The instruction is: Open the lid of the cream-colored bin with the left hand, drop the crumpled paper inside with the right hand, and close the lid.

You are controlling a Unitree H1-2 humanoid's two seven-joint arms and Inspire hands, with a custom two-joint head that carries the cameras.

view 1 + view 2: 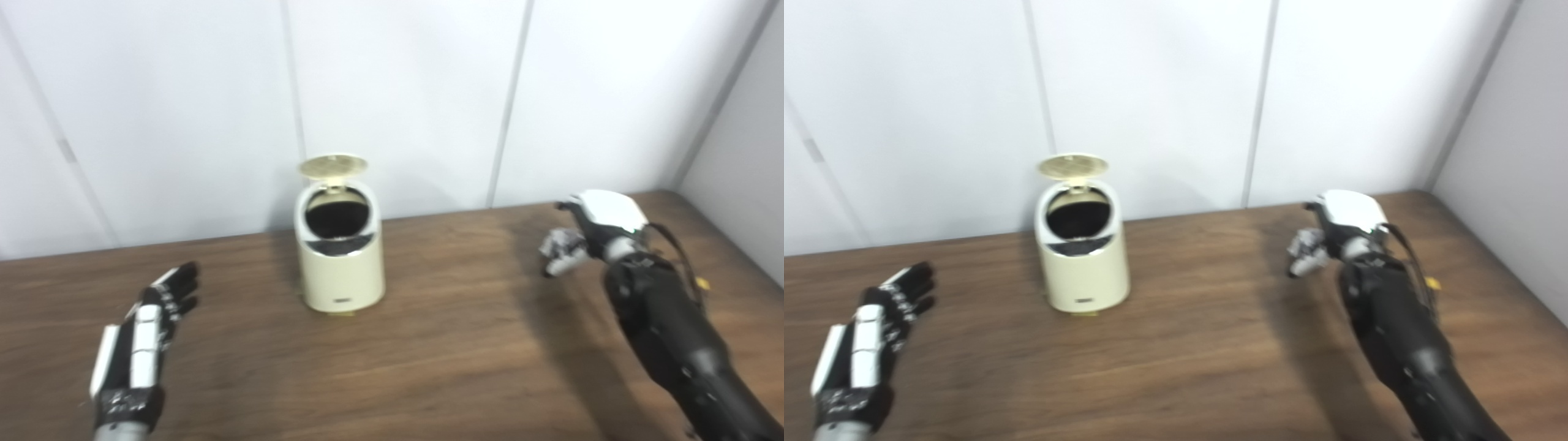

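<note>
I see the bin [340,251] upright near the back edge of the table [429,343], a bit left of centre, with its lid [332,165] tipped up and back so the dark opening faces me. My left hand [147,337] hovers near the front-left corner, well apart from the bin, fingers straight and slightly spread, holding nothing. My right hand [588,233] sits toward the back-right corner with its fingers curled down and partly open, holding nothing.
</note>
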